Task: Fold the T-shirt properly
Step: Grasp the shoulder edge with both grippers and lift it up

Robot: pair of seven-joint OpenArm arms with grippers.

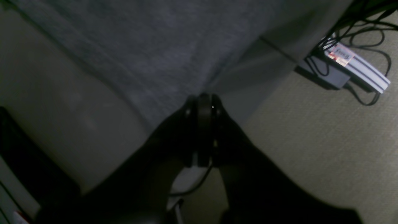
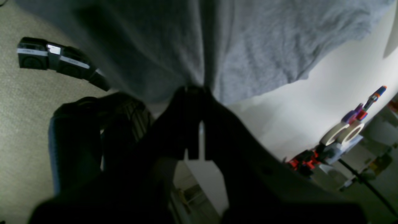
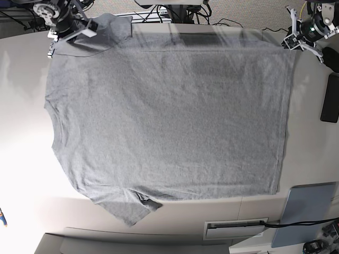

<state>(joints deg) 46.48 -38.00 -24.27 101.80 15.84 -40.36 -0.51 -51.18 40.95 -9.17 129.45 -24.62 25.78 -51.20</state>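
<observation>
Lying spread across the white table (image 3: 21, 174), the grey T-shirt (image 3: 169, 121) is showing its plain side, with no fold yet made in its body. Its neck is sitting at the left of the overhead view, its hem at the right, and one sleeve is pointing toward the near edge.

At the far edge, both arms are gripping cloth. The right gripper (image 2: 196, 90) is pinching the shirt with its jaws closed, fabric bunching into a ridge just above them; from overhead it is sitting at the far sleeve (image 3: 106, 26) corner, where the cloth is looking slightly lifted. The left gripper (image 1: 203, 98) is likewise clamping shut on the far hem corner, the fabric fanning out from its tips.

Judging by this, the work is only beginning: two corners are being held, ready for a first fold toward the near side, and every fold is remaining to be done.
</observation>
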